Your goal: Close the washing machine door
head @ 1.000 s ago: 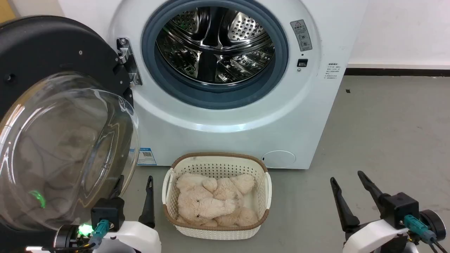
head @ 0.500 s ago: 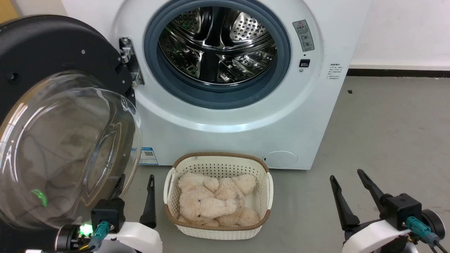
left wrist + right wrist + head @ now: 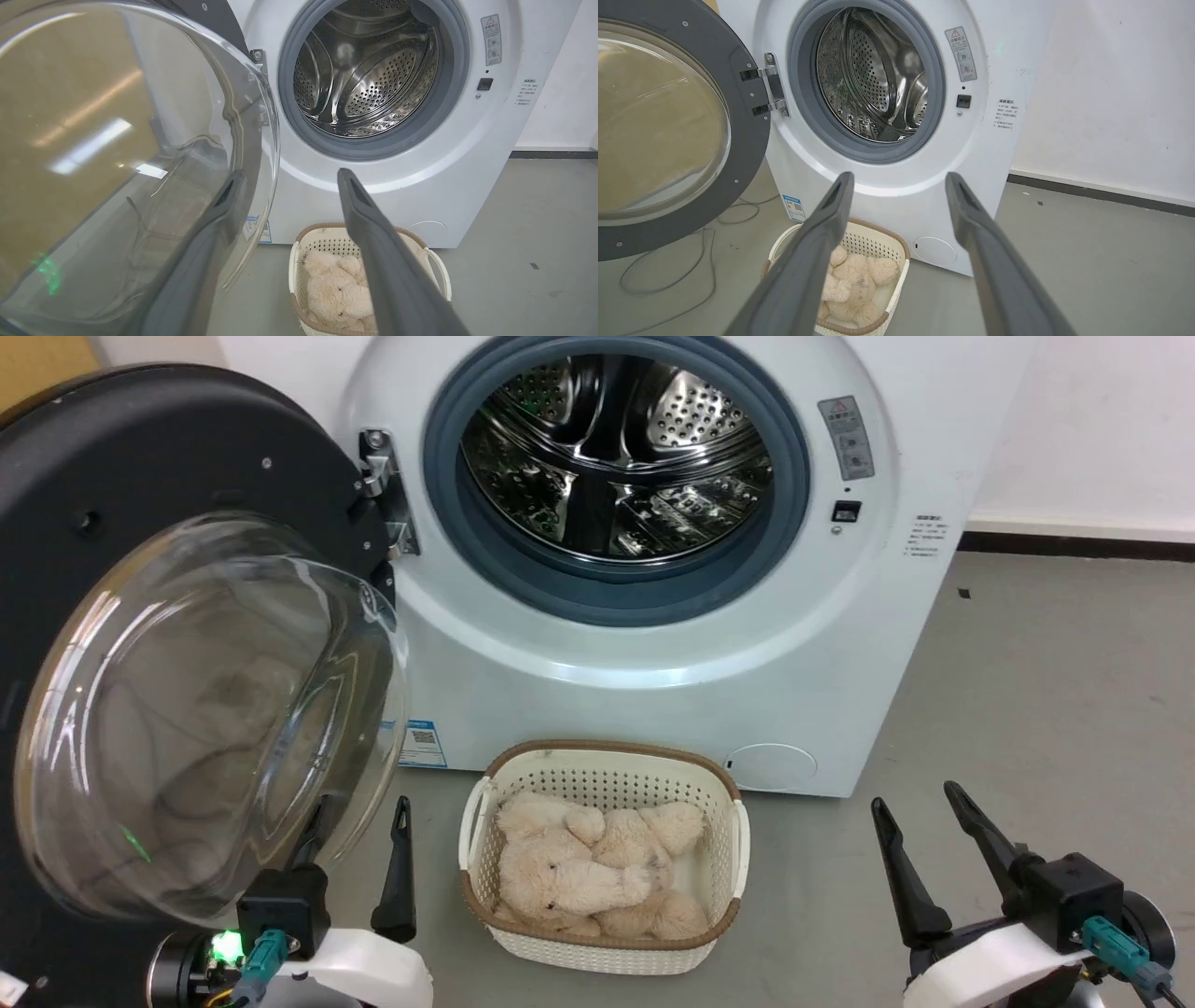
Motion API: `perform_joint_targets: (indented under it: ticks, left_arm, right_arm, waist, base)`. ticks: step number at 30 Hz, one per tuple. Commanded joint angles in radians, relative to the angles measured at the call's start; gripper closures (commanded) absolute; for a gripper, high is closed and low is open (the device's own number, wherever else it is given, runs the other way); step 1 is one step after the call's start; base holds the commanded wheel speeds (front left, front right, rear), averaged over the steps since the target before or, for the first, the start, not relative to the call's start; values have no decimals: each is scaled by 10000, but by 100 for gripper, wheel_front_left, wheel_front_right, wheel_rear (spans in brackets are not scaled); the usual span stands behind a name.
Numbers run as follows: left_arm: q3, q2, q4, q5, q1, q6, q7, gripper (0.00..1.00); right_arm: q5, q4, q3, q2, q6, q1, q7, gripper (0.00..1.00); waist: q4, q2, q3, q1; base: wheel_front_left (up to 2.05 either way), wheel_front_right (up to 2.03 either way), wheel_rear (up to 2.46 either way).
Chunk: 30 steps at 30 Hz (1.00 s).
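The washing machine door (image 3: pixel 168 448) hangs wide open at the left on its metal hinge (image 3: pixel 383 490), its clear glass bowl (image 3: pixel 215 709) bulging toward me. The white washing machine (image 3: pixel 653 681) shows its steel drum (image 3: pixel 616 457) inside the grey gasket. My left gripper (image 3: pixel 359 817) is open just under the bowl's lower right edge, one finger seen through the glass. In the left wrist view the left gripper (image 3: pixel 292 175) straddles the bowl's edge (image 3: pixel 273 140). My right gripper (image 3: pixel 915 798) is open at the lower right, holding nothing. In the right wrist view the right gripper (image 3: pixel 899 177) faces the machine (image 3: pixel 994 154) and the door (image 3: pixel 747 116).
A white basket (image 3: pixel 611 749) with a brown rim and beige plush toys (image 3: pixel 579 868) sits on the grey floor right before the machine, between my grippers. Loose cables (image 3: pixel 668 280) lie on the floor under the open door. A white wall (image 3: pixel 1111 93) stands at the right.
The whole head picture has shifted to the right, so the camera has moved. Both grippers stay open in the same places, and the door stands open as before.
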Motion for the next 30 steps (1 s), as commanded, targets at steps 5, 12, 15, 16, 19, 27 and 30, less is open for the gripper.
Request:
perform_joint_targets:
  ticks: [5, 12, 15, 16, 19, 27, 30]
  left_arm:
    - [-14, 0, 16, -48, 82, 40, -172, 0]
    - [-29, -1, 15, -82, 118, 44, -318, 0]
    - [-28, -1, 16, -97, 137, 44, -381, 0]
    - [-32, -1, 13, -103, 143, 48, -402, 0]
    - [-35, -1, 17, -116, 159, 47, -465, 0]
    - [-40, -2, 14, -157, 212, 61, -631, 0]
    - [-31, -2, 20, -175, 229, 59, -694, 0]
  right_arm:
    - [114, -76, 77, 9, 2, 102, -172, 0]
    - [225, -74, 165, 10, 2, 136, -318, 0]
    - [272, -67, 214, 11, 2, 151, -380, 0]
    - [288, -66, 227, 11, 2, 155, -401, 0]
    - [338, -63, 265, 12, 3, 172, -463, 0]
    - [478, -72, 354, 13, 3, 193, -629, 0]
    - [537, -80, 385, 14, 3, 211, -692, 0]
  waist:
    - [226, 0, -23, 0]
    - [588, 0, -58, 0]
    - [756, 0, -76, 0]
    - [816, 0, -82, 0]
    - [999, 0, -102, 0]
    - [1494, 0, -134, 0]
    - [1691, 0, -150, 0]
  base:
    - [0, 0, 0]
    - [0, 0, 0]
    - [0, 0, 0]
    - [0, 0, 0]
    - [0, 0, 0]
    - [0, 0, 0]
    - [0, 0, 0]
